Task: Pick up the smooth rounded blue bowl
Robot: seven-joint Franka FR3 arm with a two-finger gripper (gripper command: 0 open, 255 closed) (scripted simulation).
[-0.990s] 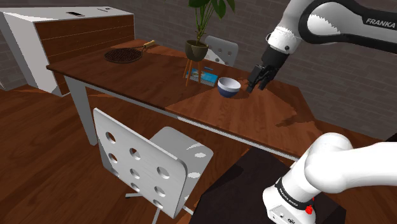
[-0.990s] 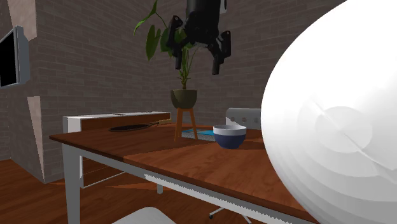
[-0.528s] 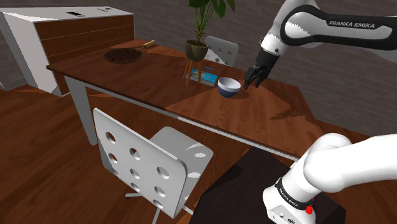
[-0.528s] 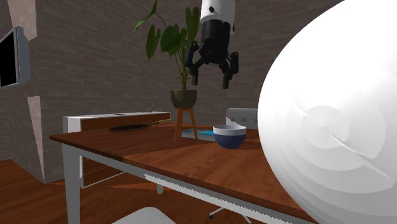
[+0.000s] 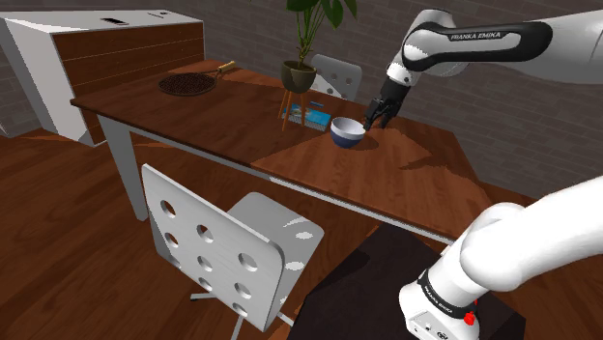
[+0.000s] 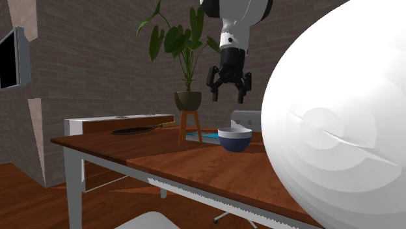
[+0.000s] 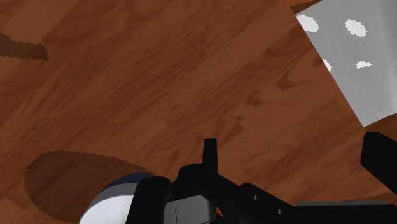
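The pincer [image 6: 229, 89] hangs in the air over the counter [image 6: 195, 162], its jaws wide apart and nothing between them, so it has hold of nothing. The bowl [image 6: 234, 138], dark blue below and white toward the rim, stands upright on the counter almost straight under the pincer, apart from it, with open air between the tips and the rim. In the shoulder view the pincer [image 5: 375, 116] points down just beside the bowl [image 5: 348, 131], which sits a little toward that view's left of it. Seen along the pincer [image 7: 292, 151], the bowl [image 7: 118, 198] is not in the gap. It lies outside one finger [image 7: 210, 159], partly hidden by the hand's black body, with its round shadow on the wood next to it. Under the gap itself is bare counter [image 7: 159, 76], and past the counter's edge, on the other finger's side, is a grey chair [image 7: 347, 63] with white holes. Beyond the bowl from the pincer lie a flat blue thing [image 5: 307, 117] and a plant [image 5: 298, 75] in a pot on a small stand.
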